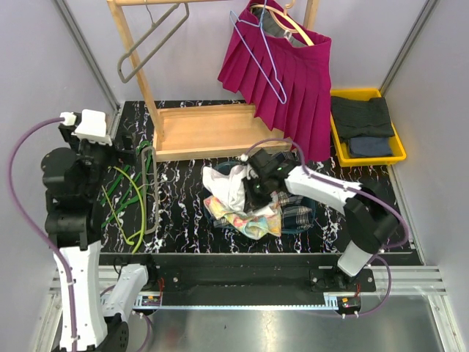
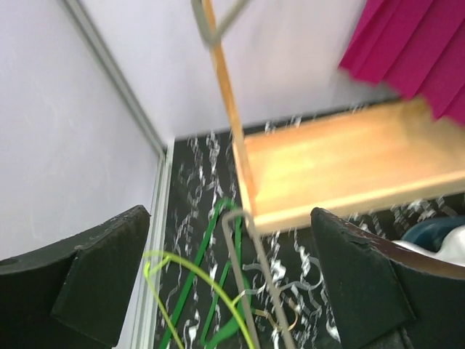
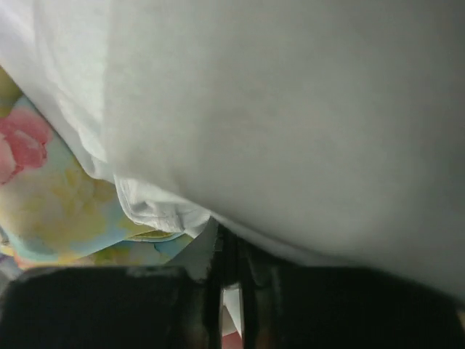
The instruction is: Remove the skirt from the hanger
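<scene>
Magenta and pleated, the skirt (image 1: pixel 289 88) hangs on its hanger (image 1: pixel 299 31) from the wooden rack (image 1: pixel 212 128) at the far right, its hem reaching down beside the yellow bin (image 1: pixel 352 93). Only my right arm is near it. My left gripper (image 2: pixel 232 269) is spread wide open and holds nothing, up above the green and yellow hangers (image 1: pixel 128 198) lying on the left of the desk (image 1: pixel 190 213). My right gripper (image 1: pixel 256 194) is down in the clothes pile mid-desk, closed with a fold of white cloth (image 1: pixel 223 183) pinched between its fingers, floral fabric (image 1: pixel 253 220) just beneath.
</scene>
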Robot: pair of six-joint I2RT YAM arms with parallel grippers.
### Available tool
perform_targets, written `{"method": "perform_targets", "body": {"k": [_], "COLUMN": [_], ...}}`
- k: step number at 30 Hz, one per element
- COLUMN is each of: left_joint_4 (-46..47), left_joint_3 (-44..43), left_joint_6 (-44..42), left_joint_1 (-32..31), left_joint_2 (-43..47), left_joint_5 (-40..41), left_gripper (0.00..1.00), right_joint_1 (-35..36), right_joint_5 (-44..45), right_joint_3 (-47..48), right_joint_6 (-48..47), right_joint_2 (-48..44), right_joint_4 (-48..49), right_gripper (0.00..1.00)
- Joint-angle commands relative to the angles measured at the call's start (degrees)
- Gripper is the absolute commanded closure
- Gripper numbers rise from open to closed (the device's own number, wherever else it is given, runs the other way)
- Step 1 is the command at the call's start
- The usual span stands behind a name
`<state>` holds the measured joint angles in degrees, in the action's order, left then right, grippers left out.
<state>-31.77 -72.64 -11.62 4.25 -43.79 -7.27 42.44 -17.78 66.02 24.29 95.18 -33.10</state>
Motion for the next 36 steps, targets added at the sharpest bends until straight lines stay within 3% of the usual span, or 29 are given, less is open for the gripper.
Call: {"method": "perform_targets", "body": {"k": [1,4,5,7,8,11,12,19,24,25,28,29,31,34,36], "left_joint_4": [-0.84,-0.84,-0.75,-0.75,-0.66,-0.40,-0.22,-0.31,-0.31,-0.31,-0.40,-0.40,-0.49,-0.49,-0.49], "left_joint_3": [-5.75,-7.69,-7.95,-8.22,-8.30,-8.66,-8.74,-11.73,-12.61,-12.61,-12.53,-12.44,-11.74,-8.76,-7.61], "left_joint_6": [2.48,2.13,2.04,1.86,1.60,1.60,1.51,1.16,1.42,1.68,3.00,3.44,4.50,4.85,4.76], "left_joint_1": [0.23,0.23,0.23,0.23,0.14,0.23,0.23,0.23,0.23,0.32,0.23,0.23,0.23,0.23,0.23], "left_joint_2": [0.28,0.20,0.37,0.55,0.64,1.08,1.34,0.46,0.81,0.81,0.81,0.90,1.25,2.48,3.27], "left_joint_5": [-4.95,-5.56,-5.56,-5.74,-5.83,-5.92,-6.00,-6.79,-7.41,-7.93,-8.55,-8.55,-8.99,-9.69,-9.78], "left_gripper": [0.01,0.01,0.01,0.01,0.01,0.01,0.01,0.01,0.01,0.01,0.01,0.01,0.01,0.01,0.01], "right_joint_1": [6.42,7.40,7.40,7.40,7.40,7.40,7.40,7.31,7.22,6.87,-1.26,-2.61,-3.41,-3.41,-3.94], "right_joint_5": [6.17,9.86,12.22,13.73,15.13,14.62,14.44,16.80,28.30,36.33,40.10,43.85,51.49,53.37,52.77], "right_joint_3": [-0.01,-0.01,0.34,2.43,3.40,12.09,19.16,52.77,74.72,78.09,84.09,83.49,78.23,66.20,60.64], "right_joint_6": [-2.85,-2.41,-2.06,-1.80,-1.18,-1.35,-1.62,-6.00,-11.36,-14.94,-18.04,-19.36,-25.59,-34.71,-38.25], "right_joint_2": [4.14,0.04,-1.47,-7.42,-9.55,-16.15,-16.95,-11.08,-2.48,-0.89,1.50,1.42,-0.25,-3.50,-4.12], "right_joint_4": [-7.59,-8.03,-8.38,-10.05,-10.57,-14.43,-17.84,-34.82,-41.87,-41.78,-33.72,-26.73,-17.83,8.82,16.90], "right_gripper": [0.66,0.48,0.34,0.19,0.01,0.00,0.00,0.00,0.00,0.00,0.00,0.00,0.00,0.00,0.00]}}
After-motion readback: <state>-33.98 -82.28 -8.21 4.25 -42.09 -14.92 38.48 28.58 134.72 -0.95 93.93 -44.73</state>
